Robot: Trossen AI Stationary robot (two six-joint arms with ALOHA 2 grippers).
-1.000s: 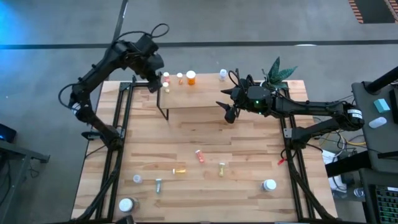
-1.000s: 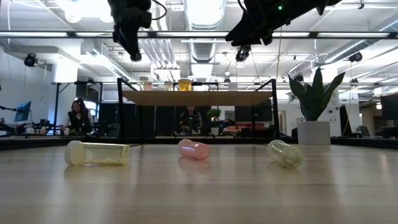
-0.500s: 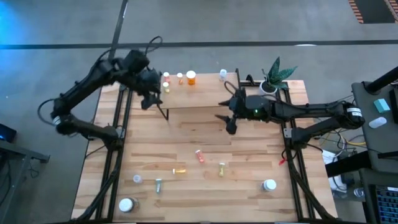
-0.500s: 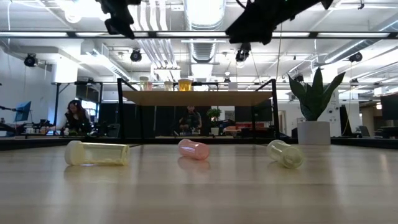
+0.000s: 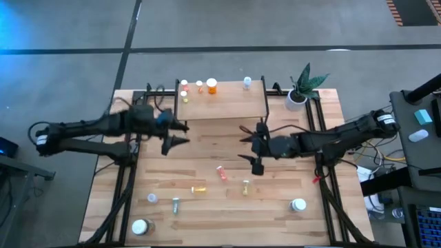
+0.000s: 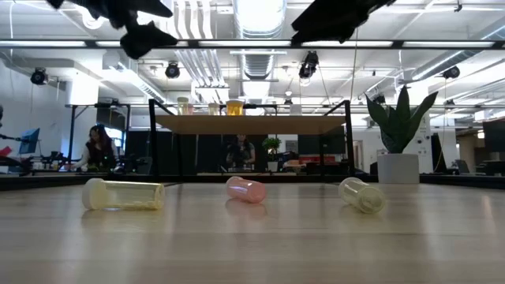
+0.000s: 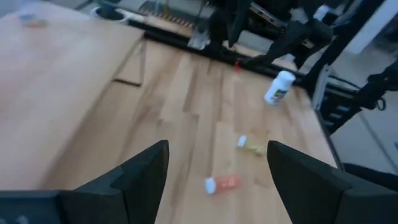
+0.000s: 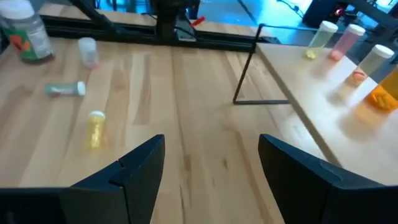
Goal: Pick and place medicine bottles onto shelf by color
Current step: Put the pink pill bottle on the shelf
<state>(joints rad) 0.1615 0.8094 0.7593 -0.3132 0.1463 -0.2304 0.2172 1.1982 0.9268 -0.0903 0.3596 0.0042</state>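
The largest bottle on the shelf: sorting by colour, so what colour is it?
Orange, with a white cap; the high view shows it best.

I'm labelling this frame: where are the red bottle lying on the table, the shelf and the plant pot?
red bottle (image 5: 221, 172), high view, middle of its body.
shelf (image 5: 224, 105), high view, bare board.
plant pot (image 5: 295, 100), high view, white rim.

Grey concrete floor (image 5: 289, 27), ceiling ducts (image 6: 197, 67), seated person (image 6: 99, 146) at distant desks
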